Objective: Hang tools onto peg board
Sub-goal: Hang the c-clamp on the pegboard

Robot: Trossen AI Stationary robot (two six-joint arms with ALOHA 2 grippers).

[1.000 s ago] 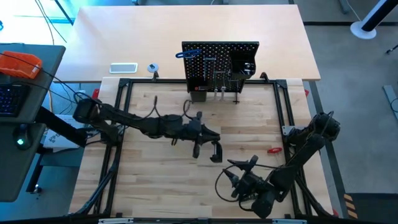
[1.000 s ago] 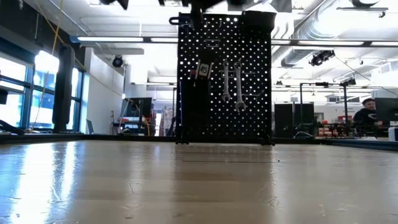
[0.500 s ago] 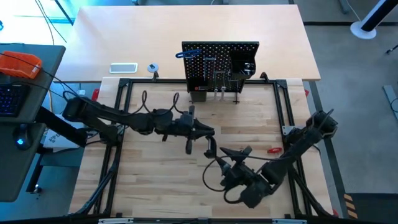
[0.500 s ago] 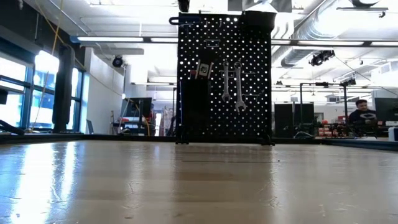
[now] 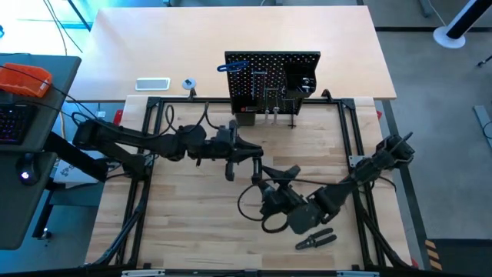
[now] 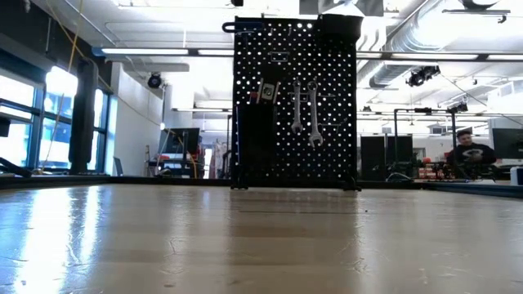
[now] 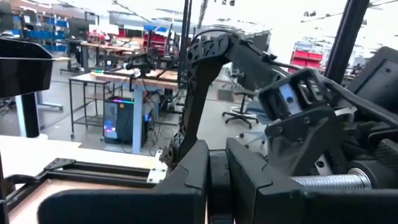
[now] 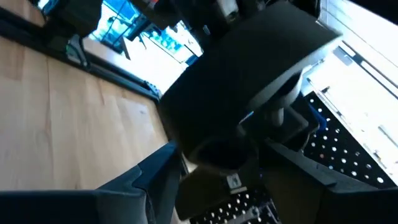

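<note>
The peg board (image 5: 273,81) stands upright at the table's 12 o'clock edge, facing the arms so its hooks can be reached from the front; two silver wrenches (image 6: 304,108) already hang side by side near its middle, and a blue-handled bent key (image 5: 231,67) sits at its upper corner toward 10 o'clock. A pair of black-handled pliers (image 5: 315,240) lies flat on the wood at about 5 o'clock from the table's middle, not yet hung and seemingly the tool left to fetch. The left gripper (image 5: 254,161) hovers over mid-table with its arm stretched in from 9 o'clock, wrist turned toward 3 o'clock so its camera faces the other arm; its fingers (image 7: 186,180) are pressed together on a dark thing. The right gripper (image 5: 269,187) is just beside it at its 5 o'clock, arm folded low from 3 o'clock and aimed toward 11 o'clock; its fingers (image 8: 143,180) are about half open around the end of the dark thing that the left gripper holds out, which reads as either readiness to receive it or a pause before turning to the pliers.
</note>
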